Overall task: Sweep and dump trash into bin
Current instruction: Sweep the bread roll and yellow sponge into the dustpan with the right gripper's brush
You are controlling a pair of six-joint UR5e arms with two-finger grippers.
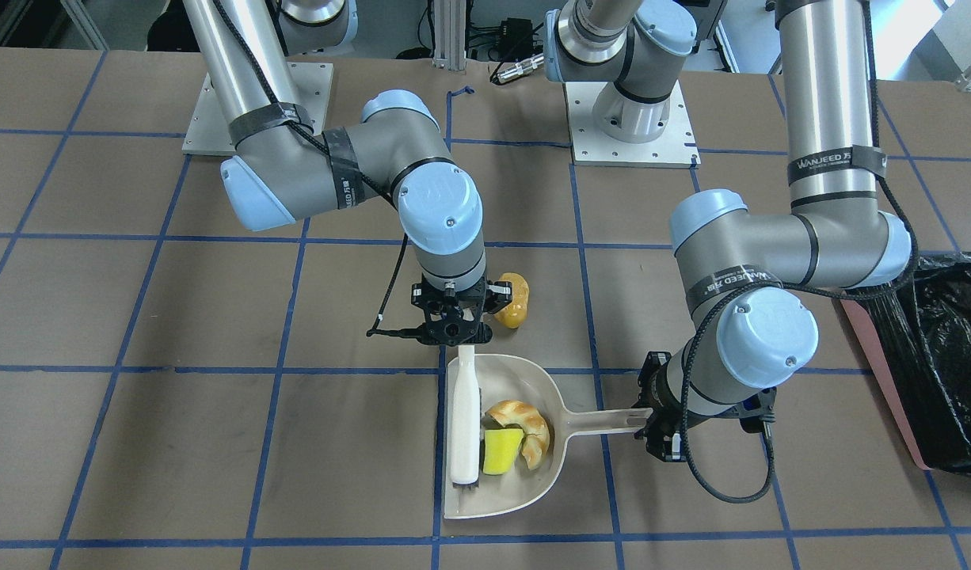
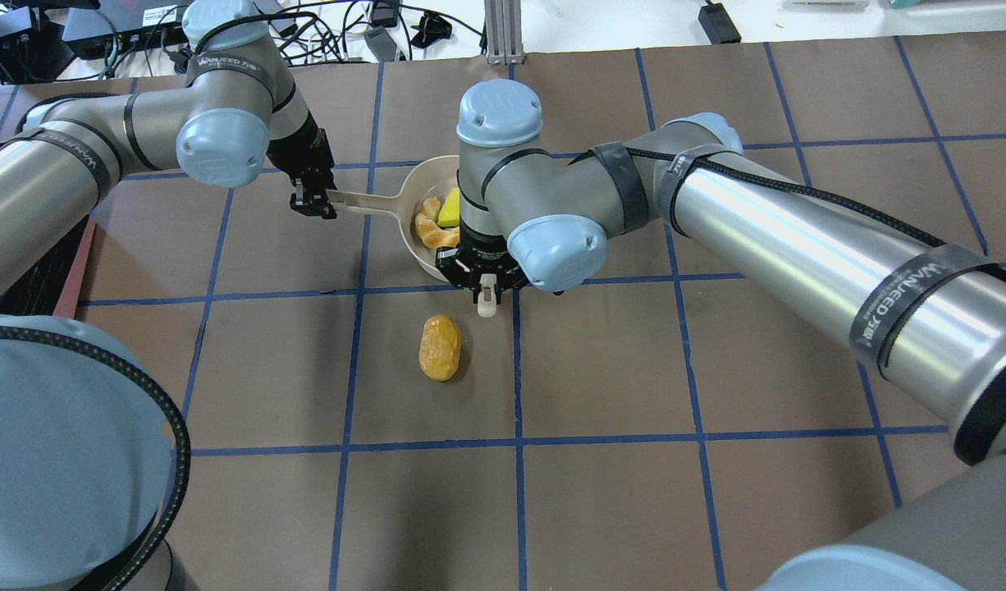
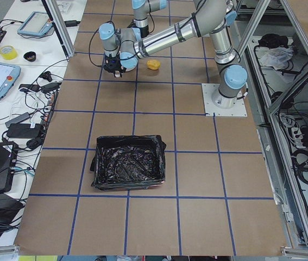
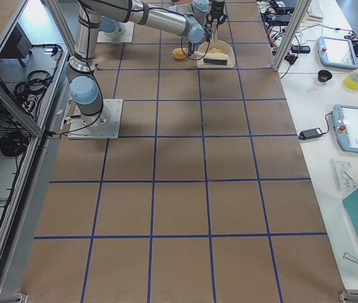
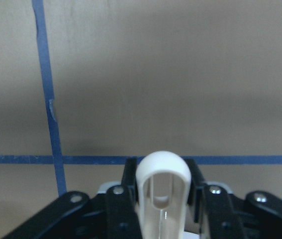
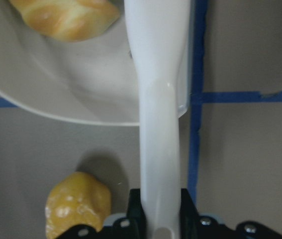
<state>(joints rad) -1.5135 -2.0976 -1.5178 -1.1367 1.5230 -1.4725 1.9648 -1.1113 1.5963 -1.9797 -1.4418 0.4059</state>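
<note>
The beige dustpan (image 1: pixel 525 483) lies on the table. In it are the croissant-like piece (image 1: pixel 527 422) and the yellow spongy wedge (image 1: pixel 501 450). My left gripper (image 1: pixel 642 419) is shut on the dustpan's handle; the left wrist view shows the handle's loop end (image 5: pixel 163 172) between the fingers. My right gripper (image 1: pixel 463 336) is shut on a white brush (image 1: pixel 465 419), which lies along the pan's open side, against the wedge. The golden-brown roll (image 1: pixel 513 301) lies on the table outside the pan, beside my right gripper; it also shows in the right wrist view (image 6: pixel 78 204).
The pink bin with its black bag (image 1: pixel 949 356) stands at the table's end on my left, beyond my left arm; it also shows in the exterior left view (image 3: pixel 129 168). The arms' base plates (image 1: pixel 632 127) are at the table's robot side.
</note>
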